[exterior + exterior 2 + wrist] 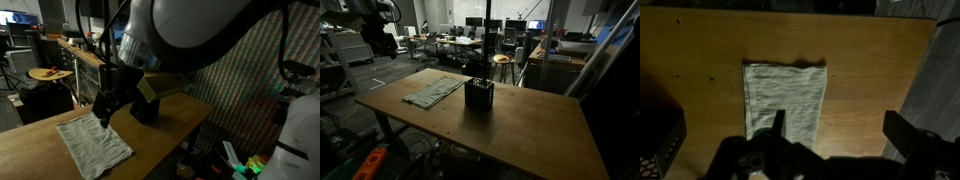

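Observation:
A grey-white cloth lies flat on the wooden table; both exterior views show it too, cloth and cloth. My gripper hangs above the table, open wide, with nothing between its fingers. The left finger is over the cloth's near edge and the right finger over bare wood near the table's edge. In an exterior view the gripper hovers well above the cloth's far end, beside a black box.
The black box stands upright near the table's middle, next to the cloth, and shows at the lower left of the wrist view, box. Desks, stools and monitors fill the room behind. Coloured items lie on the floor beyond the table's edge.

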Motion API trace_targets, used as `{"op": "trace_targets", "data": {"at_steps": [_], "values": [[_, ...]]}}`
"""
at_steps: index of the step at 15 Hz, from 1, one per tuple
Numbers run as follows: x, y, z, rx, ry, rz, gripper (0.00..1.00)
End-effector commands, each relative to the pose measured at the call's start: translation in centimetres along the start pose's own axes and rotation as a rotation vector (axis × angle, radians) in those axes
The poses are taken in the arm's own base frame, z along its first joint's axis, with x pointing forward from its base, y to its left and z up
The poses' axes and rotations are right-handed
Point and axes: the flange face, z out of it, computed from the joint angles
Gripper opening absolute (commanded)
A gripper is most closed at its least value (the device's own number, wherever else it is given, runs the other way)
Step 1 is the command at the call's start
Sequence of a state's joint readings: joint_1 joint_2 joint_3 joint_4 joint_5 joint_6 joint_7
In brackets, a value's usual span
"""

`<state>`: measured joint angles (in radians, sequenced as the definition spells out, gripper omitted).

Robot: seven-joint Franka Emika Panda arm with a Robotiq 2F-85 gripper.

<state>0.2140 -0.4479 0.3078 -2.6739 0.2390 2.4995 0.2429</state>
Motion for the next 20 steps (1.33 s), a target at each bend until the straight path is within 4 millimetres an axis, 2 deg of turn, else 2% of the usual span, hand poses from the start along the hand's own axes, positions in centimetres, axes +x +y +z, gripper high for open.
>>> {"op": "trace_targets", "data": {"at_steps": [1, 6, 11, 15, 20], "values": [[4.2, 0.3, 0.9, -0.012, 0.075, -0.068, 1.00], [10.6, 2.2, 2.9, -0.035, 0.144, -0.107, 1.00], [16.3, 3.0, 7.2, -0.022, 0.155, -0.116, 1.00], [19.6, 2.5, 11.7, -0.004, 0.129, -0.143, 1.00], [22.4, 2.4, 16.9, 0.004, 0.093, -0.187, 1.00]]}}
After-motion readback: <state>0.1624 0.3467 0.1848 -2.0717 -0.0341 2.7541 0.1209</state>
